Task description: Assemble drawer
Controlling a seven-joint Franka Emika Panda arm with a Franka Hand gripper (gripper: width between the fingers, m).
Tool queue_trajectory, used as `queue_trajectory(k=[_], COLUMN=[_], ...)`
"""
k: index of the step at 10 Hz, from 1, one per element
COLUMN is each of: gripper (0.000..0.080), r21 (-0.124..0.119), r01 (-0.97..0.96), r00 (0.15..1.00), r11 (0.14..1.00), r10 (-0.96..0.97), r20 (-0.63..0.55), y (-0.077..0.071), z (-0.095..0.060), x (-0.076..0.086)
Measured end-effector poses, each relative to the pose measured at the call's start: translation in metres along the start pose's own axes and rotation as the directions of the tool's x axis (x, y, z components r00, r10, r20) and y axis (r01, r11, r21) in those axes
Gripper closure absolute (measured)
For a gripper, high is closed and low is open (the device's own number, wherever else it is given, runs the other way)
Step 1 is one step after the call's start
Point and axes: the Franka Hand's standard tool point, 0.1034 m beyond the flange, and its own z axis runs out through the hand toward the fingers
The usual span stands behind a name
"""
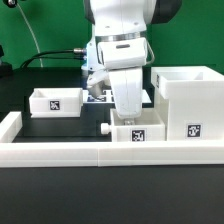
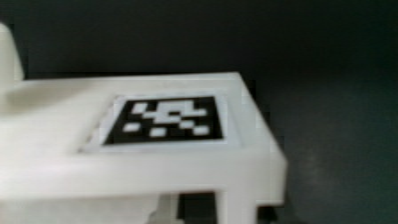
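Tray [image 1: 135,132] along low wall [image 1: 60,152], housing [image 1: 190,95] just beside, second tray [image 1: 55,101] well apart.

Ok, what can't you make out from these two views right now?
- Exterior view: whether the gripper is open or shut; its fingertips are lost against the middle tray.
- Wrist view: blurred; only a tagged white part shows, with the fingertips just in frame at the bottom edge.
- Exterior view: inside of the housing, hidden by its own walls.
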Motion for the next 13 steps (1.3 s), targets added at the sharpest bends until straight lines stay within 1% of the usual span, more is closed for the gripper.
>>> queue_trajectory(k=[2,3,5,6,9,12,13], gripper=[0.0758,0.0758,0.0758,0.0758,0.0758,0.0758,0.0758], r21=[0.0,0.0,0.016,0.017,0.02,0.027,0.036], r01=[-0.01,-0.015,-0.032,-0.036,-0.039,-0.054,-0.06], r00=[1.0,1.0,0.999,0.999,0.999,0.998,0.998], r11=[1.0,1.0,0.999,0.999,0.999,0.998,0.998], r10=[0.01,0.015,0.032,0.036,0.038,0.053,0.059], r20=[0.001,0.004,0.018,0.018,0.018,0.021,0.024], y=[0.0,0.001,0.002,0.003,0.001,-0.001,-0.002], z=[0.0,-0.002,-0.008,-0.009,-0.007,-0.004,-0.003], x=[0.002,0.008,0.011,0.011,0.01,0.015,0.014])
